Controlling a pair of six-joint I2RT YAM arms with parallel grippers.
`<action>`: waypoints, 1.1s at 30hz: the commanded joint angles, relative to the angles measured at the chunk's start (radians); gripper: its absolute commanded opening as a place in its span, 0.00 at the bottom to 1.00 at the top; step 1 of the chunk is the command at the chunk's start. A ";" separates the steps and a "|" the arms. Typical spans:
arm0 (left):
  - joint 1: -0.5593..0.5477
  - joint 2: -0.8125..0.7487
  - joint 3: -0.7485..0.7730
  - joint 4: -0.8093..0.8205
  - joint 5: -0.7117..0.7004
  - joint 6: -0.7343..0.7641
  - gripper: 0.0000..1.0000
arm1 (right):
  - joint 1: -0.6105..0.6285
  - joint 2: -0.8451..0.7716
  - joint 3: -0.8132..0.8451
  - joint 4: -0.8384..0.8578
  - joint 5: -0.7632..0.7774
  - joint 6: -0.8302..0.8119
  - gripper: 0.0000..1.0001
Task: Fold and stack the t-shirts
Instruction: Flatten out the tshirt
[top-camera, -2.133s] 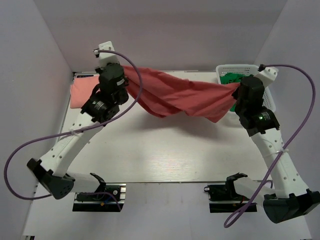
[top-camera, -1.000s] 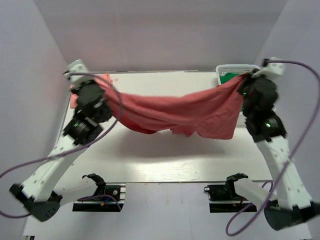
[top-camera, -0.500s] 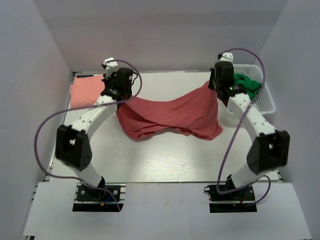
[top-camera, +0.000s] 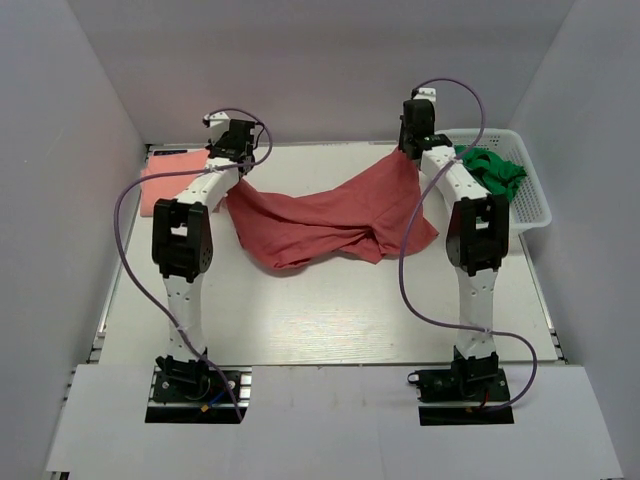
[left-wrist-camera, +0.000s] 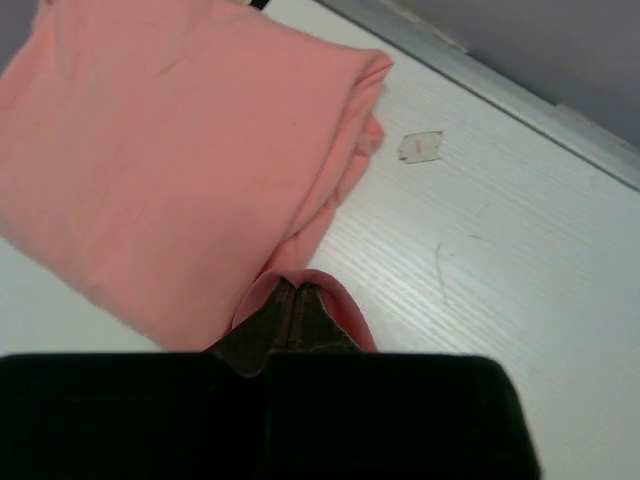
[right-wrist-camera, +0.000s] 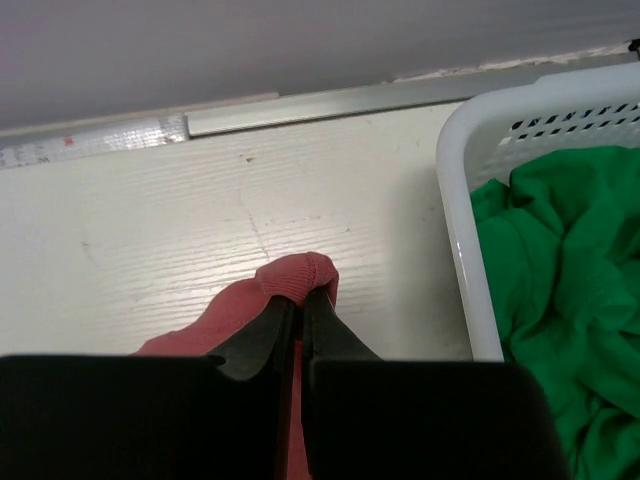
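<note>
The brick-red t-shirt (top-camera: 330, 228) is stretched between the two arms over the far part of the white surface (top-camera: 330, 310), and its middle sags low in loose folds. The left end effector (left-wrist-camera: 295, 292) is clamped on one edge of this shirt, and the right end effector (right-wrist-camera: 298, 296) is clamped on another edge, near the back rail. The salmon-pink t-shirt (left-wrist-camera: 170, 150) lies folded in the far left corner, just beside the left end effector. A white basket (top-camera: 537, 205) with green cloth (right-wrist-camera: 560, 250) inside stands at the far right.
</note>
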 joint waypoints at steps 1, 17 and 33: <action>0.006 0.024 0.122 -0.002 0.122 0.025 0.00 | -0.019 0.019 0.063 0.092 -0.042 -0.034 0.00; -0.096 -0.314 -0.106 -0.089 0.434 0.094 0.99 | -0.004 -0.304 -0.204 -0.117 -0.315 0.081 0.90; -0.466 -0.597 -0.735 0.000 0.643 0.017 0.86 | -0.019 -0.760 -0.845 -0.167 -0.318 0.262 0.90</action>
